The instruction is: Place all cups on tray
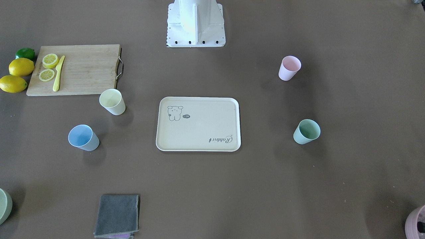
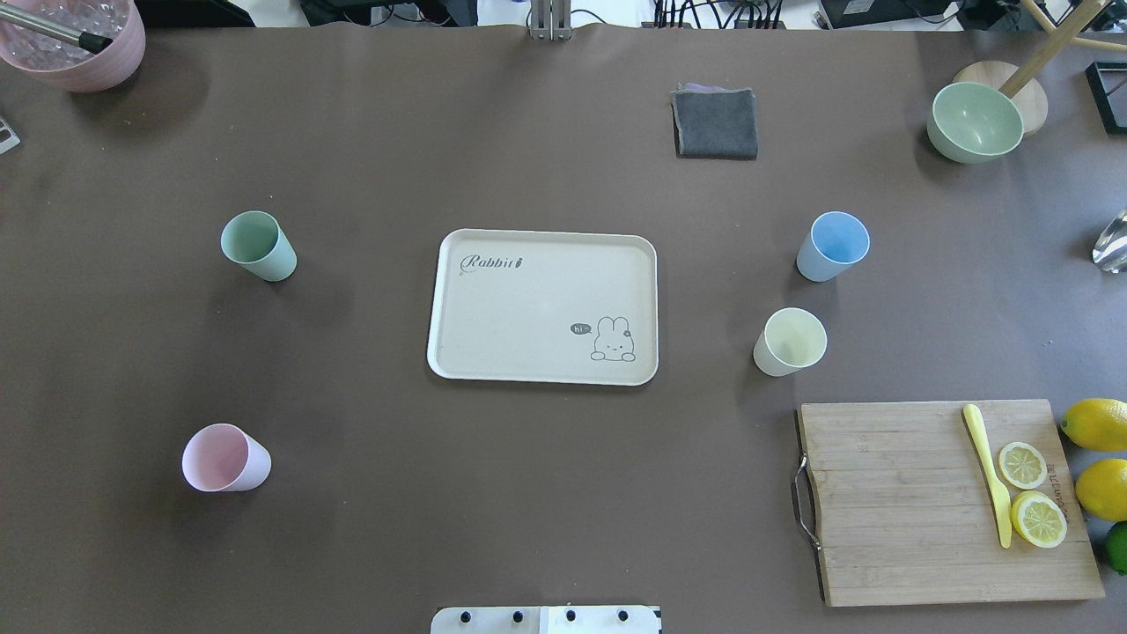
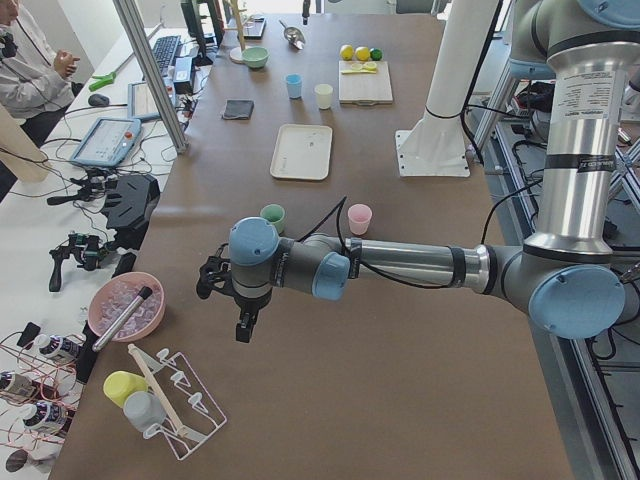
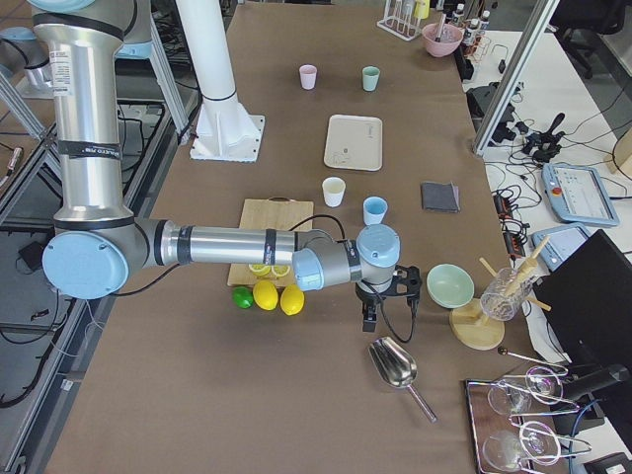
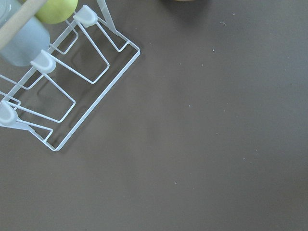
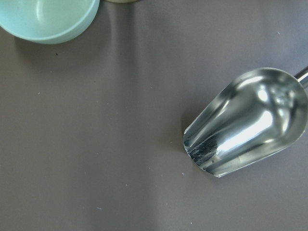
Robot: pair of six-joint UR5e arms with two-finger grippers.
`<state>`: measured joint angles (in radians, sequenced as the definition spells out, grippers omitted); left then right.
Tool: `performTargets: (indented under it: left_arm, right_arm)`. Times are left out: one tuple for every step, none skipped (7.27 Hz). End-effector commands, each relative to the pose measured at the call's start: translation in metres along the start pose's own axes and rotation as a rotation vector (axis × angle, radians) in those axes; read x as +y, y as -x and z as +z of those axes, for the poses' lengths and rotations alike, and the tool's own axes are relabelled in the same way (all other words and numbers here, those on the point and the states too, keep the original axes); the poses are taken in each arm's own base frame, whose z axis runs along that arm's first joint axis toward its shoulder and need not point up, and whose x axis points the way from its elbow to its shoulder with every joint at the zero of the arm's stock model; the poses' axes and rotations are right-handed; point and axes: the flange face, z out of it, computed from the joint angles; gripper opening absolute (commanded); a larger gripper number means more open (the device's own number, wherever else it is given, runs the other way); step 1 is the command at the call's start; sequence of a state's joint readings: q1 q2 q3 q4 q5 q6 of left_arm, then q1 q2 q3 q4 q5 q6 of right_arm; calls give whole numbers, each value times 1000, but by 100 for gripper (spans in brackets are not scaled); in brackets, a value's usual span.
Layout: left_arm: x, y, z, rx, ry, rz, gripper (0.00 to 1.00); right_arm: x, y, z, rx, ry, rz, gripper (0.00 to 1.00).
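Note:
The cream tray (image 2: pixel 528 308) lies empty mid-table, also in the front view (image 1: pixel 202 132). All the cups stand upright on the table, off the tray. The mint cup (image 2: pixel 258 246) and pink cup (image 2: pixel 224 458) are on my left. The blue cup (image 2: pixel 832 246) and pale yellow cup (image 2: pixel 790 341) are on my right. My left gripper (image 3: pixel 243 322) hangs over the table's left end, far from the cups. My right gripper (image 4: pixel 367 316) hangs near the far right end. Neither gripper shows anywhere but the side views, so I cannot tell if they are open or shut.
A bamboo cutting board (image 2: pixel 889 502) with lemon slices and a yellow knife (image 2: pixel 990 475) lies at right, lemons (image 2: pixel 1096 424) beside it. A grey cloth (image 2: pixel 715 121), a green bowl (image 2: pixel 975 121), a mauve pot (image 2: pixel 79 44), a metal scoop (image 6: pixel 248 120) and a wire rack (image 5: pixel 62 86) are around.

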<state>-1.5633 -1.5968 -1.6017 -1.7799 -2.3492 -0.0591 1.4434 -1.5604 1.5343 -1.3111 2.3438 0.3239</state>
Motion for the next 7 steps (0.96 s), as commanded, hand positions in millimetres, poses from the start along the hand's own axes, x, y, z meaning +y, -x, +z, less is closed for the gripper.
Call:
performTargets:
  left_arm:
    - [4, 2, 7, -4, 12, -1, 98]
    - [6, 2, 5, -1, -2, -6, 98]
    - [13, -5, -4, -2, -15, 0, 98]
    - [17, -6, -3, 0, -12, -4, 98]
    - [21, -10, -8, -3, -20, 2, 98]
    - [24, -10, -7, 2, -18, 0, 98]
    - [26, -9, -6, -2, -14, -5, 98]
  right_arm:
    - [2, 1, -1, -5, 0, -1, 100]
    - [0, 2, -1, -5, -1, -2, 100]
    - [0, 2, -2, -6, -2, -3, 100]
    - [0, 3, -2, -5, -4, -6, 100]
    - [0, 3, -1, -5, -3, -5, 100]
    - [0, 4, -3, -5, -9, -10, 100]
    - [3, 2, -2, -13, -28, -29, 100]
